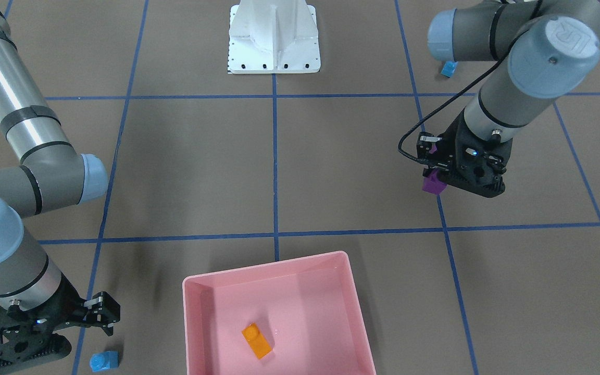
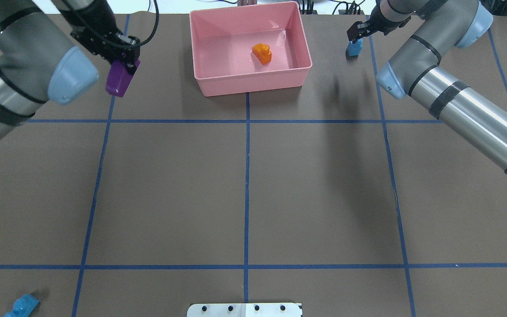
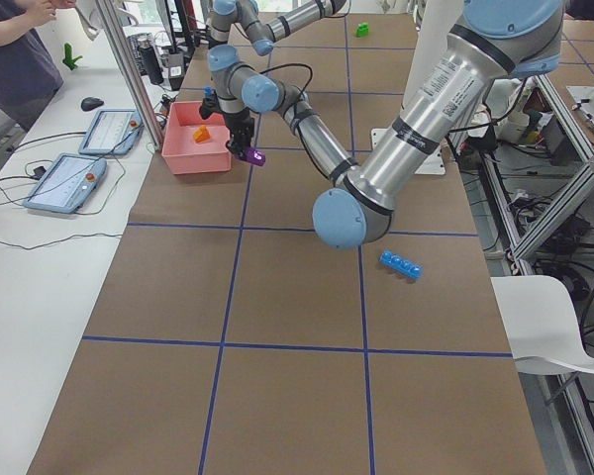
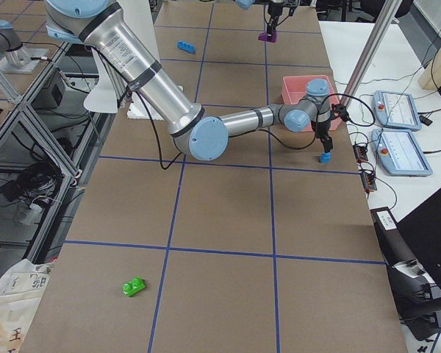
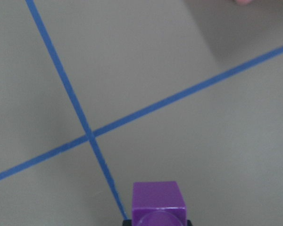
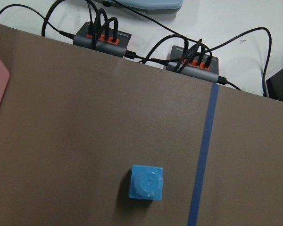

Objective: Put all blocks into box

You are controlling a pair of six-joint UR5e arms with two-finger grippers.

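Near me, the long blue block [image 3: 400, 264] on my left and the green block [image 4: 134, 286] far to my right could get overlooked. Farther out, my left hand [image 2: 126, 61] pinches the purple block [image 2: 119, 79] aloft, left of the box [image 2: 205, 83]; a quick swing might shake it loose. My right hand [image 1: 104, 317] gapes empty over the small blue block [image 6: 146, 182]; descending off-centre would knock it away. Five blocks, only the orange block [image 2: 262, 53] boxed; one box.

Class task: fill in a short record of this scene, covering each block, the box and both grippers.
in pink box: orange block
left gripper: shut on purple block, off the table
right gripper: open, over small blue block
loose on table: small blue block, long blue block, green block
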